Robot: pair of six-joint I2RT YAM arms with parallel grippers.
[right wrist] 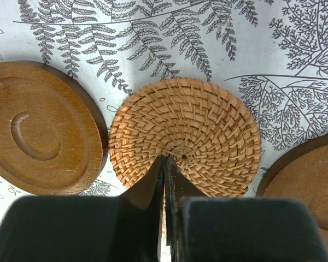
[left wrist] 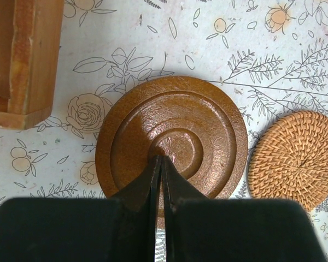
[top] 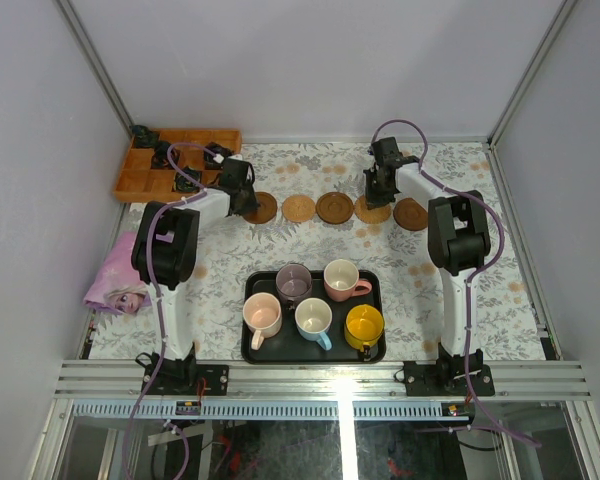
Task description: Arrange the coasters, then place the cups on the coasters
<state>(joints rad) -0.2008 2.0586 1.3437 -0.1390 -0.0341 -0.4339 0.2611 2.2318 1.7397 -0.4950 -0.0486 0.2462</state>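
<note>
Five coasters (top: 334, 207) are lying in a row across the far desk (top: 220, 280); five cups (top: 313, 319) are sitting in the black tray (top: 280, 355) nearer the arms. The left gripper (left wrist: 162, 158), closed and empty, is pointing at the leftmost wooden coaster (left wrist: 208, 125), the right gripper (right wrist: 165, 158) likewise at a woven coaster (right wrist: 208, 125).

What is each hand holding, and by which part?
Nothing. Both are shut and empty: the left hand points at the middle of a wooden coaster, the right hand at the middle of a woven coaster.
</note>
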